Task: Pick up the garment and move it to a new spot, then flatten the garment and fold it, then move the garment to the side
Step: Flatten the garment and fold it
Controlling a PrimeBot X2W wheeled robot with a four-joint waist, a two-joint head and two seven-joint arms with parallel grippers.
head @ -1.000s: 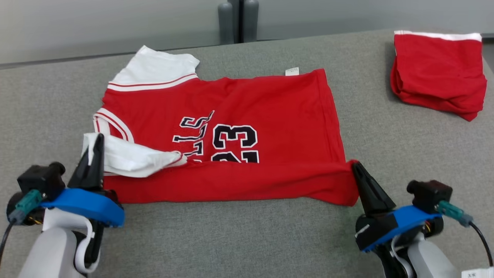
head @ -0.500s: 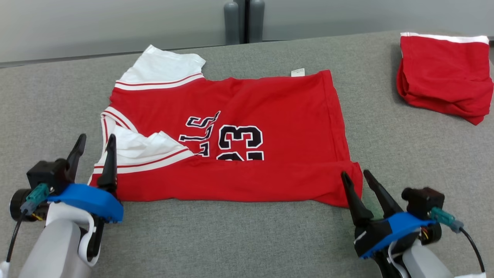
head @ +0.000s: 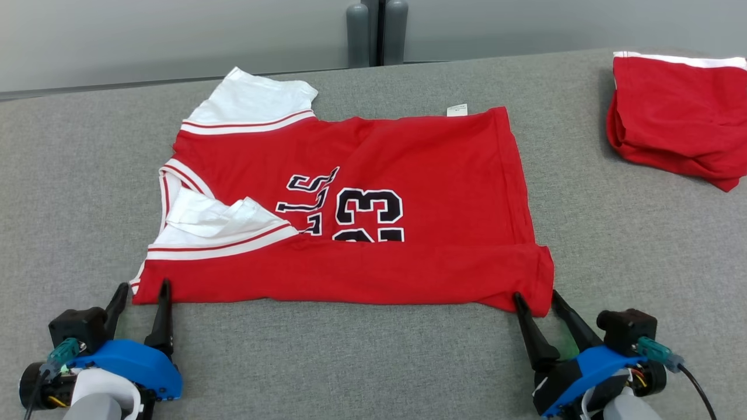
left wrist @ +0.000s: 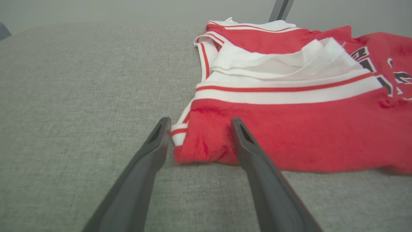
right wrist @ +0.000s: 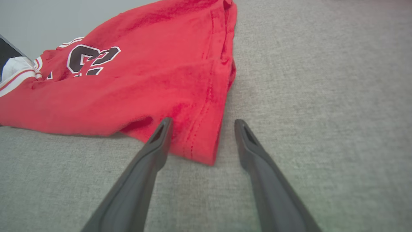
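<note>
Both grippers have just released the red jersey (head: pixel 408 175), leaving its near edge folded over.
The left gripper (head: pixel 145 284) and right gripper (head: pixel 535 295) stand open at the jersey's near corners; it lies on the grey table (head: pixel 350 361).

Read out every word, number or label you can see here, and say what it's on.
"23": black number on the red jersey, lower part hidden by the fold.
"LLS": black letters beside it, rest folded under.
White tag at the jersey's far edge: too small to read.
</note>
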